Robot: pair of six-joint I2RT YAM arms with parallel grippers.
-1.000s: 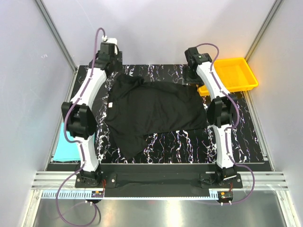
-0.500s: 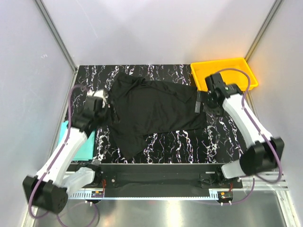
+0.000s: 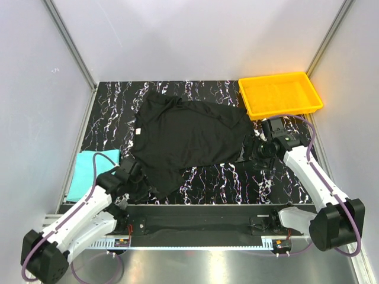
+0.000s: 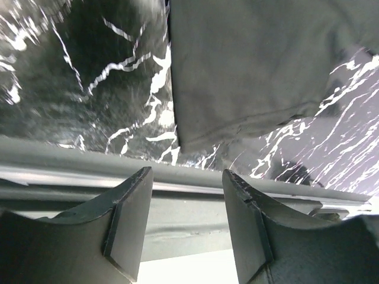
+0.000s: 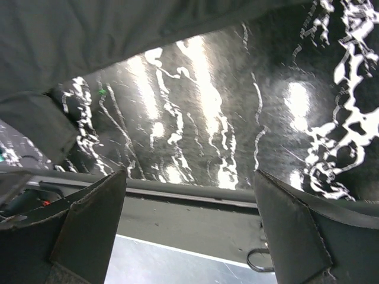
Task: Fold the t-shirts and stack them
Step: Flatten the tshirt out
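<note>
The black t-shirt lies spread on the black marble table, with its white neck label at the left. The teal t-shirt lies flat at the table's left edge. My left gripper is open and empty, low beside the black shirt's near-left corner. That corner shows just ahead of the jaws in the left wrist view. My right gripper is open and empty at the shirt's near-right edge. The shirt's hem crosses the top of the right wrist view.
A yellow plastic tray stands at the back right, behind the right arm. The table's front rail runs close below both grippers. Grey walls enclose the left, right and back.
Both arms have swung from the far side of the table to the near side and dropped low. The left gripper came to the shirt's near-left corner, the right to its right edge.
</note>
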